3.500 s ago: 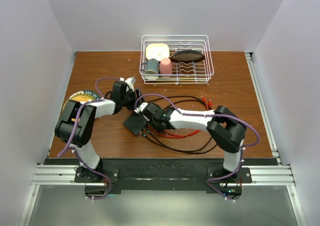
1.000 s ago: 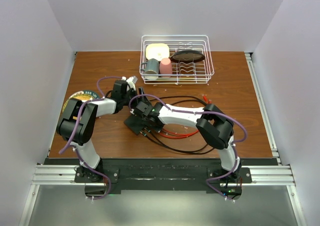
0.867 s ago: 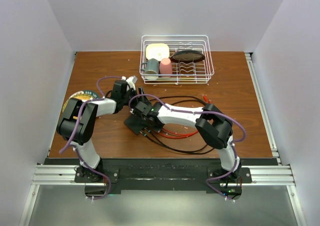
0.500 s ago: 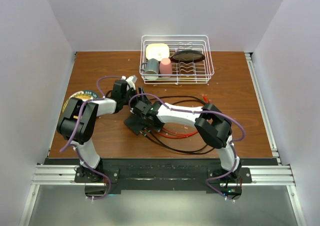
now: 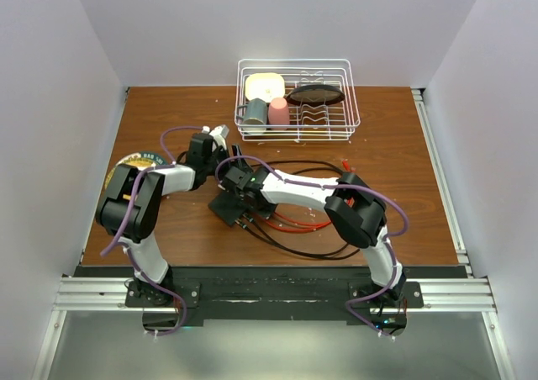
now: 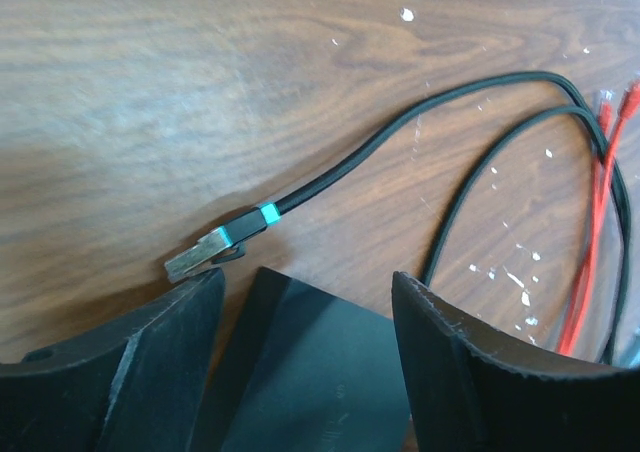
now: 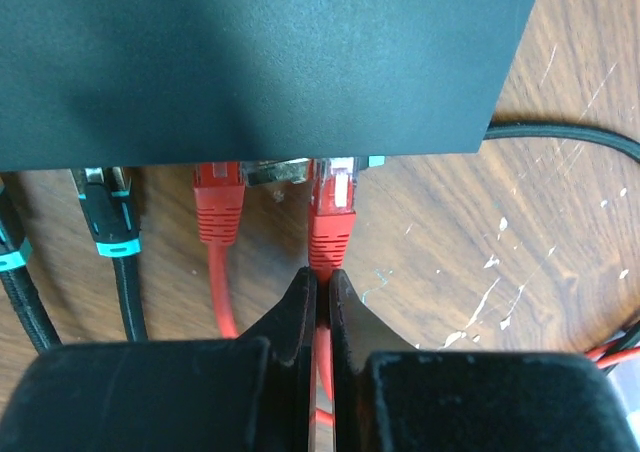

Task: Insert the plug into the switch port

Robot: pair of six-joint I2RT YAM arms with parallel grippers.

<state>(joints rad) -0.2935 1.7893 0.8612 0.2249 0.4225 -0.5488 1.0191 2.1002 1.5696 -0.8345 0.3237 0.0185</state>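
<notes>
Right gripper (image 7: 320,282) pinched tight on red cable (image 7: 322,372) just behind red plug (image 7: 332,212). Plug at switch (image 7: 250,62) port edge, seating unclear. Left gripper (image 6: 305,307) wide, straddling switch corner. Cable limp, latch tab fragile: grip stiff boot. Switch light, may slide.

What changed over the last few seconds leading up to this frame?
The right arm slid left toward the switch, its elbow swinging inward; its fingers are shut on the red cable just behind the red plug at the port edge. The left arm shifted slightly, fingers opening wider astride the switch's corner, and the switch itself barely moved.
</notes>
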